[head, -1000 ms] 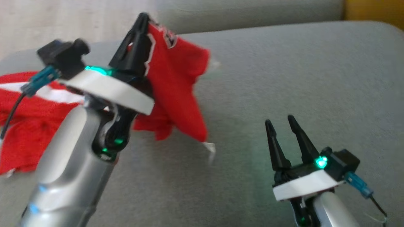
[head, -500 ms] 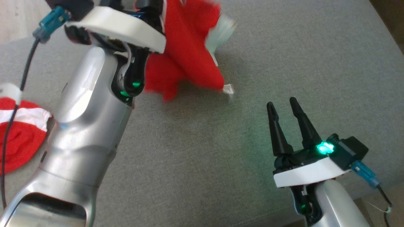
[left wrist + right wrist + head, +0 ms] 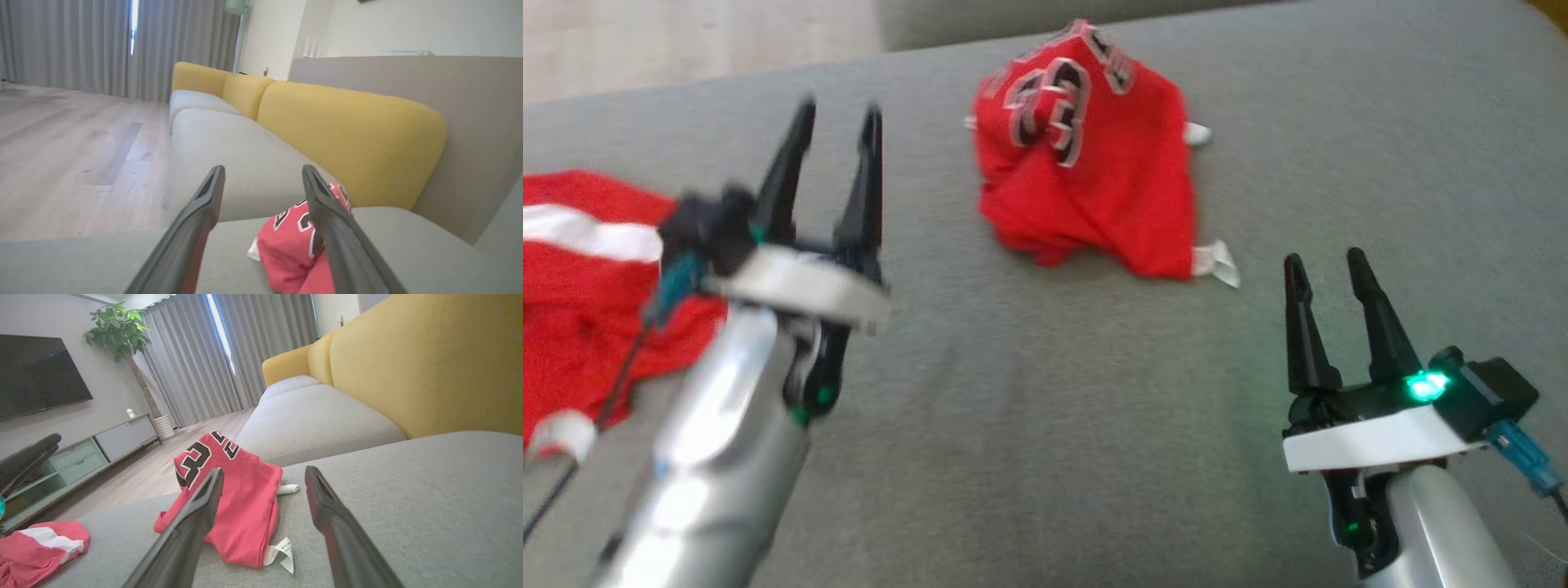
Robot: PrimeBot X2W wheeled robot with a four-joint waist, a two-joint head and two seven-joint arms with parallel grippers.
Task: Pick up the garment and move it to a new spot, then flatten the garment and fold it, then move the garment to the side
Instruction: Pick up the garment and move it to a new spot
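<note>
A red garment (image 3: 1086, 175) with black-and-white numbers lies crumpled on the grey sofa seat (image 3: 1045, 392), a white tag at its near right corner. It also appears as the garment (image 3: 233, 498) ahead of my right fingers and the garment (image 3: 292, 249) past my left fingers. My left gripper (image 3: 833, 122) is open, empty, raised to the garment's left. My right gripper (image 3: 1327, 261) is open and empty, near the garment's right corner. My left gripper's fingertip (image 3: 28, 457) shows at the left edge of the right wrist view.
A second red cloth with a white stripe (image 3: 580, 269) lies at the left of the seat, partly behind my left arm. Yellow backrest cushions (image 3: 408, 363) stand beyond the seat. Wooden floor (image 3: 61, 147), a TV cabinet (image 3: 94, 449) and a plant lie past the sofa's edge.
My left gripper has opened and let go of the red garment, which now lies on the seat. The left arm has come down. The head camera has shifted. My right gripper stays open.
</note>
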